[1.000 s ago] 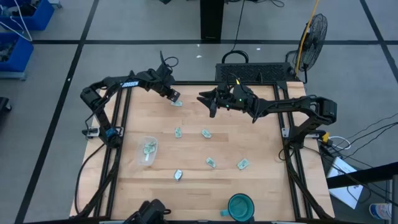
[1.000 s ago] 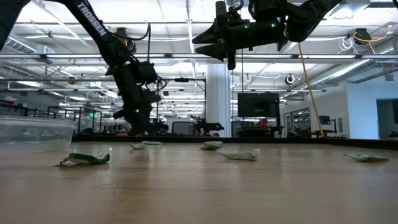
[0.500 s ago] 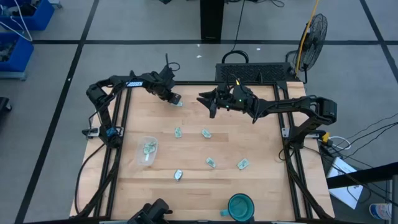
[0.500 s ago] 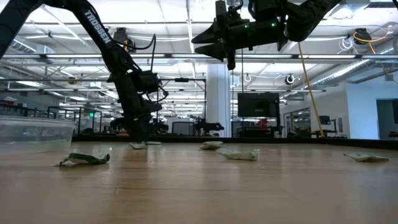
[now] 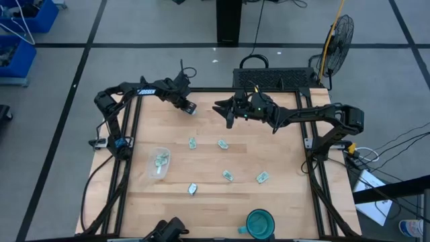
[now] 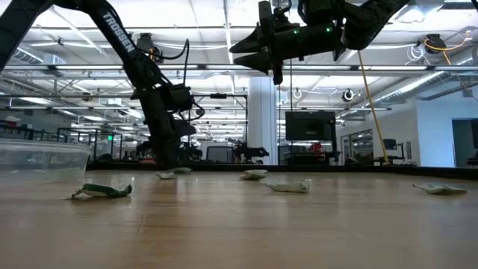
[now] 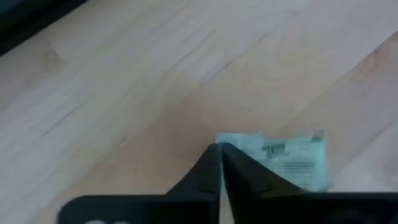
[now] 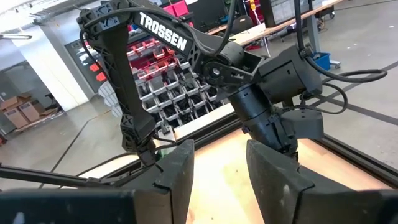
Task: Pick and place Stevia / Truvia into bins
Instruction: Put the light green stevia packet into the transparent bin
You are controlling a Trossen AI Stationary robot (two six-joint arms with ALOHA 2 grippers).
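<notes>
Packet: your left gripper (image 7: 221, 163) has its fingers pinched together on one green-and-white packet (image 7: 287, 159), upper left of the worktop (image 5: 282, 202) in the high view.
Other packets: loose at mid-worktop; some lie in the tub (image 5: 158, 163), left.
Right gripper (image 5: 225, 111): raised at upper centre, fingers apart, holding nothing.

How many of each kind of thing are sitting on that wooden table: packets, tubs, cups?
Loose sachets: 5
Sachet at the left gripper, jaws closed: 1
Clear tub: 1 (more sachets inside, too small to count)
Teal cup: 1
Total: 8
</notes>
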